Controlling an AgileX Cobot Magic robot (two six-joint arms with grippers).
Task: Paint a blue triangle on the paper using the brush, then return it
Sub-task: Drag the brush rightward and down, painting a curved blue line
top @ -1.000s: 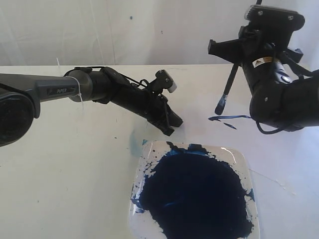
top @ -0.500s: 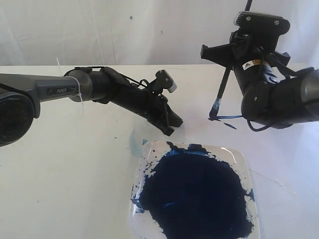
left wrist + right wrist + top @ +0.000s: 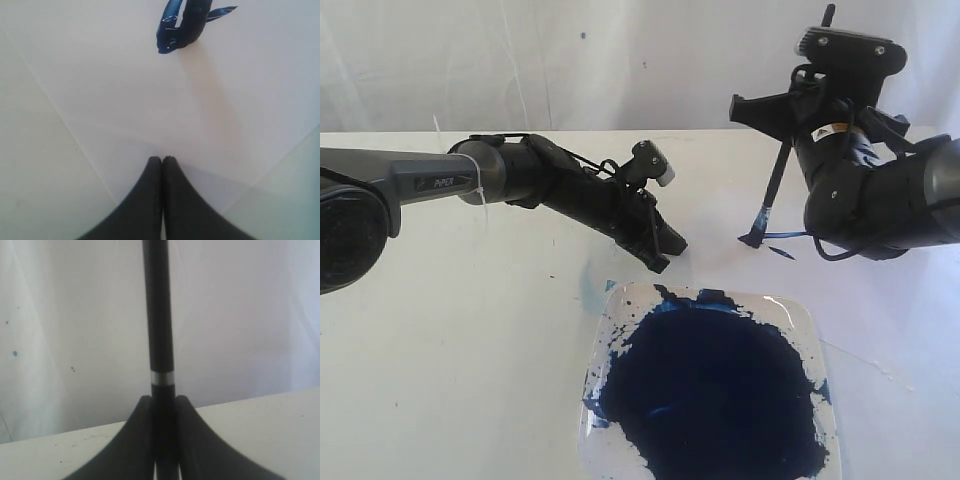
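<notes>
Right claw (image 3: 162, 400) grips the brush (image 3: 157, 315) handle — left claw (image 3: 161, 160) (closed) sees its blue tip on paper (image 3: 115, 95).

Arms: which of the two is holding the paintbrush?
The right end effector grips the brush, tip on the paper; the left end effector is shut, empty.

A thin black-handled paintbrush (image 3: 775, 185), ringed by one narrow silver band, ends in a tip wet with bright blue. Rough bright-blue triangle strokes (image 3: 788, 238) mark the pale white, semi-translucent paper sheet (image 3: 125, 90). Dark navy paint (image 3: 710, 395) fills the clear square dish (image 3: 802, 318), its rim spattered blue. The white surface (image 3: 450, 350) carries tiny dark specks and a faint pale-blue smear (image 3: 588, 283). The left gripper (image 3: 161, 160) and right gripper (image 3: 163, 399) are matte black.
</notes>
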